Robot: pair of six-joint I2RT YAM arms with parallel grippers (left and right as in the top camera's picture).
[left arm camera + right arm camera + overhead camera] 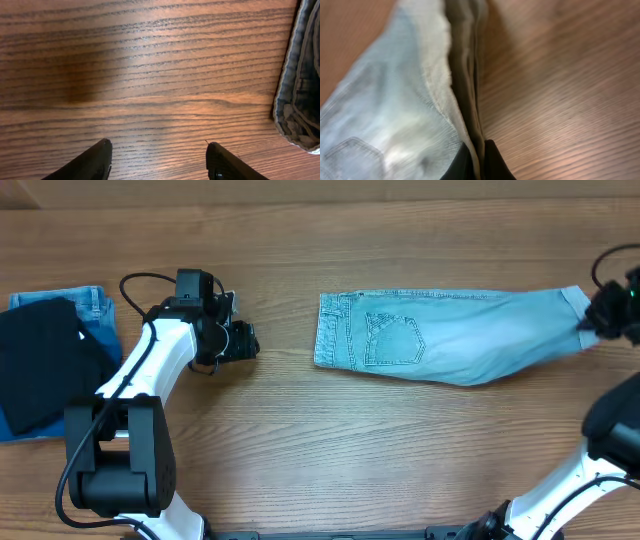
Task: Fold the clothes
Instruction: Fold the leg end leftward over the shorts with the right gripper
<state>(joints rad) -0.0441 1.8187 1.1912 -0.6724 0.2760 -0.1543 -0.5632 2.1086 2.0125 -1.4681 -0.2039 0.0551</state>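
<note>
- Two pincers are mine, and they stand well apart, one at each side of the tabletop (pixel 350 450).
- My right pincer (pixel 592 320) is clamped on the leg-hem end of the pale denim shorts (pixel 450 335). In the right wrist view, the two dark fingertips of that pincer (pixel 479 156) sit close together with the layered edge of the shorts (pixel 395 110) pinched between them.
- That gripped end is raised off the wood.
- The shorts are stretched out across the right half of the tabletop. The waistband is toward the middle, the leg runs out to my right, and a stitched back pocket (pixel 392 340) faces up.
- My left pincer (pixel 243 340) hovers over bare wood just to the left of the waistband and does not touch the cloth.
- In the left wrist view, the fingers of this pincer (pixel 157 152) are spread apart with only wood grain between them. A corner of the waistband (pixel 300 100) shows at the right edge.
- At the far left edge lies a black garment (pixel 45 370), resting on top of darker blue folded jeans (pixel 95 305). Both are well away from the shorts and from both pincers.
</note>
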